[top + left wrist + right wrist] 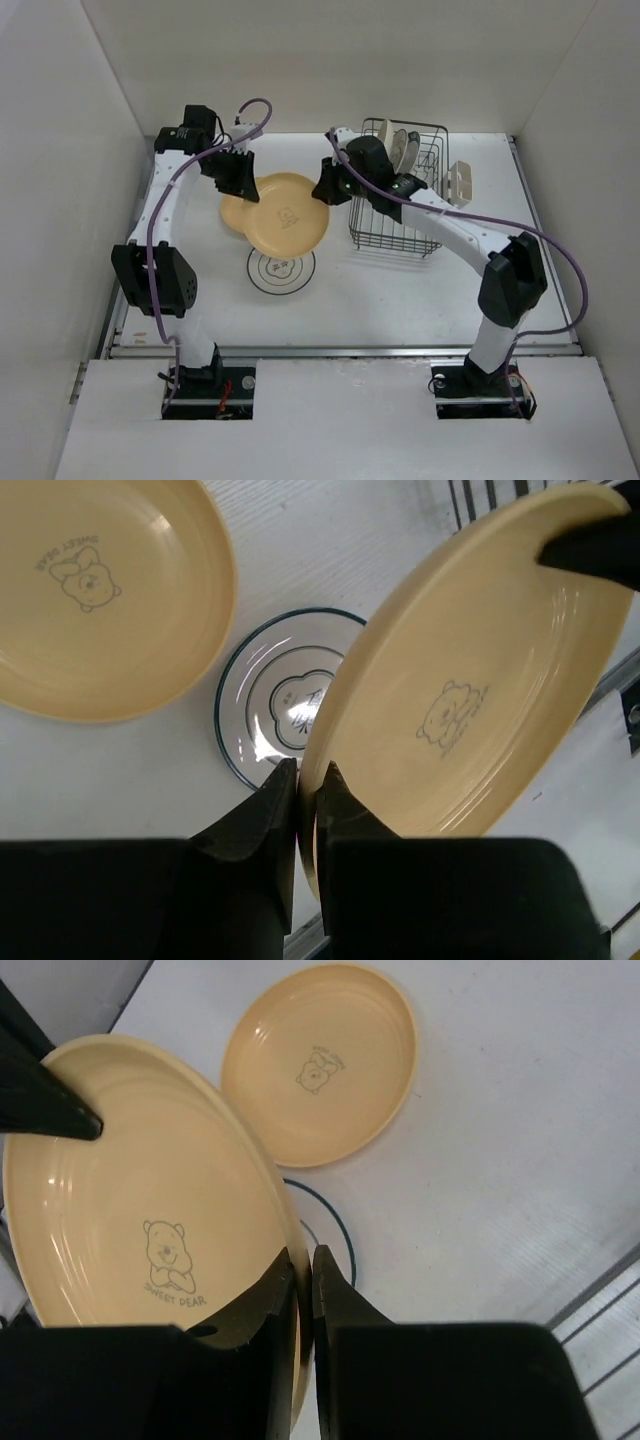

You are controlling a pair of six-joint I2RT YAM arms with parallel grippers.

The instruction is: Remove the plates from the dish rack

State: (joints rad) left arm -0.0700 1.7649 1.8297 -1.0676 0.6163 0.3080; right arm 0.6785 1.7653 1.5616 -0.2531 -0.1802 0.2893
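Broad white counter (400, 300) inside white walls, viewed from above, with two white arms reaching in from the near edge.

On the far right part of the counter, a black wire dish rack (395, 240). Pale plates (398, 148) standing on edge between the dividers at its far end; exact count hard to tell. At the rack's right side, a small cream cutlery holder (459, 183).

Left of the rack, raised off the counter and tilted, a yellow plate (290, 220) with a small bear drawing at its centre, gripped from two sides. Partly hidden beneath it in the overhead view, a second yellow plate (234, 215) lying flat on the counter, face up. Just beside that one and nearer the arms, a white plate (281, 272) with a thin dark ring and a centre motif, also flat on the counter.

Left gripper (308, 770) clenched on the raised yellow plate's rim, one finger on each face. Right gripper (300, 1255) clenched the same way on the opposite rim.
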